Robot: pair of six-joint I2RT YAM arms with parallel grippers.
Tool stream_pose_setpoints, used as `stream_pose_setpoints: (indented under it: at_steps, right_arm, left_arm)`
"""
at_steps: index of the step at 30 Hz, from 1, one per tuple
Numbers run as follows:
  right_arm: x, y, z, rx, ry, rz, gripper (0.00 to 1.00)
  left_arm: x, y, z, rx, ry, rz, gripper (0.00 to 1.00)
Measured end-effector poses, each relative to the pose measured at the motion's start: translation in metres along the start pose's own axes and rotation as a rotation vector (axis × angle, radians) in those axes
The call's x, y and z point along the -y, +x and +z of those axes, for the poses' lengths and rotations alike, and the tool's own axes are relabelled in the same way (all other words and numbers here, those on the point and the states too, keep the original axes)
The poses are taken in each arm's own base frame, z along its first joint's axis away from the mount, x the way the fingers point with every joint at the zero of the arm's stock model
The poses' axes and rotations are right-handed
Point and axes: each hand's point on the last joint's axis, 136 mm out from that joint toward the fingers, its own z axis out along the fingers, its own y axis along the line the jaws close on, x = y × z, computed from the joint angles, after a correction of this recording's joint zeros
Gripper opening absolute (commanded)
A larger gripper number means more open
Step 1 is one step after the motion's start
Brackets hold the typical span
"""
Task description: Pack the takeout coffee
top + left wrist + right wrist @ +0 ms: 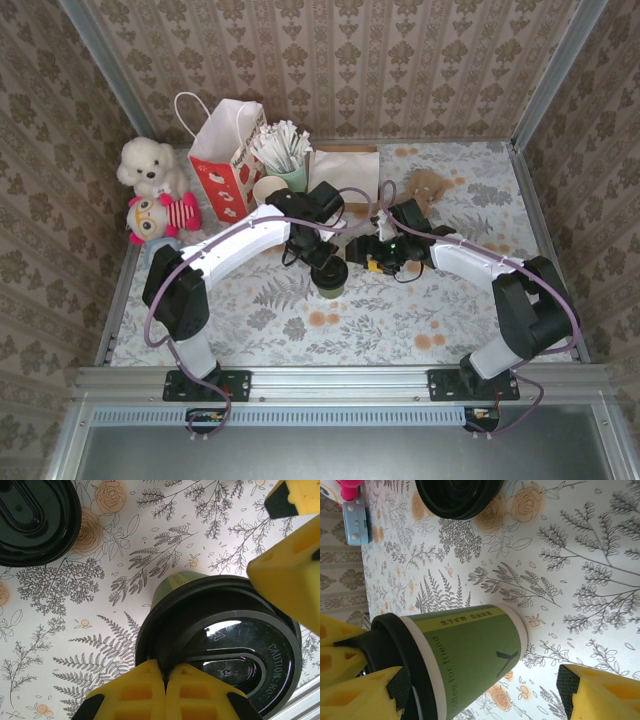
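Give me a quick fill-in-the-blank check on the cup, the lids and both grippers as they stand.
1. The lid on the green cup is ___ in colour.
2. The left gripper is ___, its tips at that lid's rim.
3. The right gripper is ___.
4. Counting the spare lid on the table, the left wrist view shows ___ lids.
Missing words: black; shut; open; two.

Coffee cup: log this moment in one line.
cup: upright, lid on | left gripper: shut at lid rim | right gripper: open, beside cup
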Motion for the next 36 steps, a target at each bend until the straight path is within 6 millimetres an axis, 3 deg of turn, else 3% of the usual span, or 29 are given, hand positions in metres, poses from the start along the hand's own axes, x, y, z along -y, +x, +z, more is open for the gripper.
stream_pose_setpoints:
  at_steps: [11, 22, 29, 36]
  right_arm:
    - [0.002, -0.001, 0.009, -0.013, -0.012, 0.016, 0.79]
    - [0.005, -0.004, 0.014, 0.026, -0.066, 0.006, 0.83]
    - [0.004, -0.008, 0.005, 0.070, 0.000, 0.016, 0.93]
    - [-0.016, -0.013, -0.018, 0.164, -0.015, -0.034, 1.00]
  left_arm:
    - [0.000, -0.001, 0.003, 0.001, 0.014, -0.023, 0.00]
    - [0.000, 0.000, 0.007, 0.128, 0.073, -0.149, 0.00]
    - [-0.003, -0.002, 0.000, 0.072, 0.038, -0.187, 0.00]
    - [-0.007, -0.010, -0.005, 0.079, 0.006, -0.281, 0.01]
